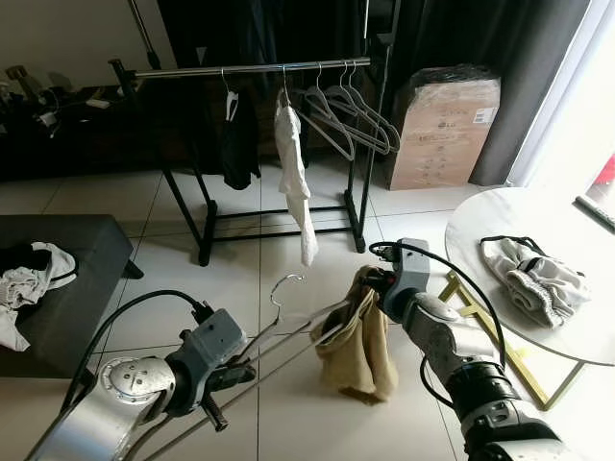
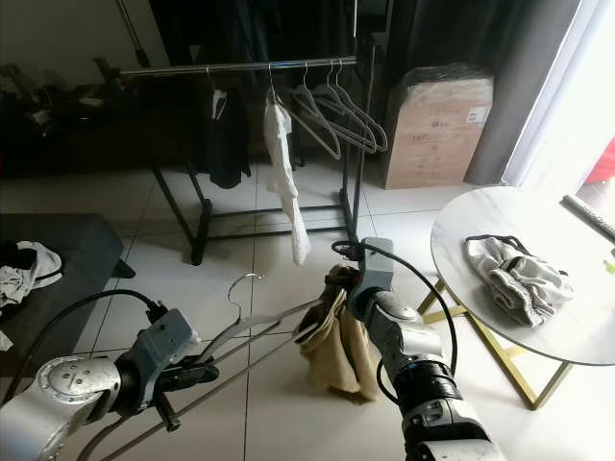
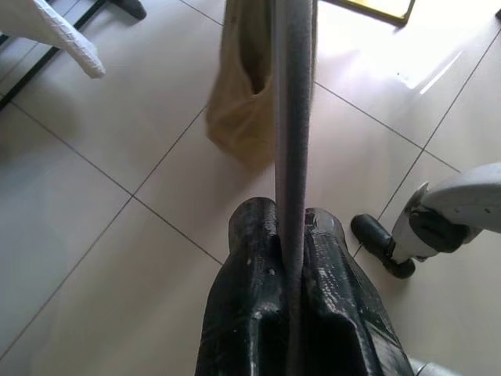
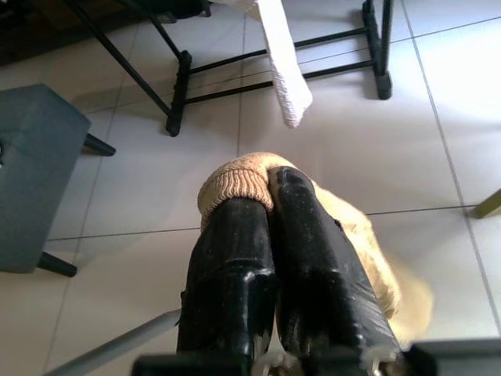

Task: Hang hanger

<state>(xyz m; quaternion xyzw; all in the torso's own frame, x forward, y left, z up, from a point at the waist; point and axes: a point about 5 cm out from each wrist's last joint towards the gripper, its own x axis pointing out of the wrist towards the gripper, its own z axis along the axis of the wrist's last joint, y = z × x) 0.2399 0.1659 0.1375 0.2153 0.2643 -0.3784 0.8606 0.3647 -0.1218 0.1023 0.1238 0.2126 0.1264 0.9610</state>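
Pale tiled floor [image 1: 231,279], dark curtains [image 1: 500,48], round marble table [image 1: 577,327], cardboard box [image 1: 444,130].

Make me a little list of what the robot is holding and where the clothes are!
left end effector: shut on the grey hanger
right end effector: shut on the tan garment
tan garment: draped on one end of the hanger, hanging above the tiled floor
clothes rack: straight ahead, holding a black garment, a white garment and empty hangers
round table: on the robot's right, with a crumpled grey garment on it
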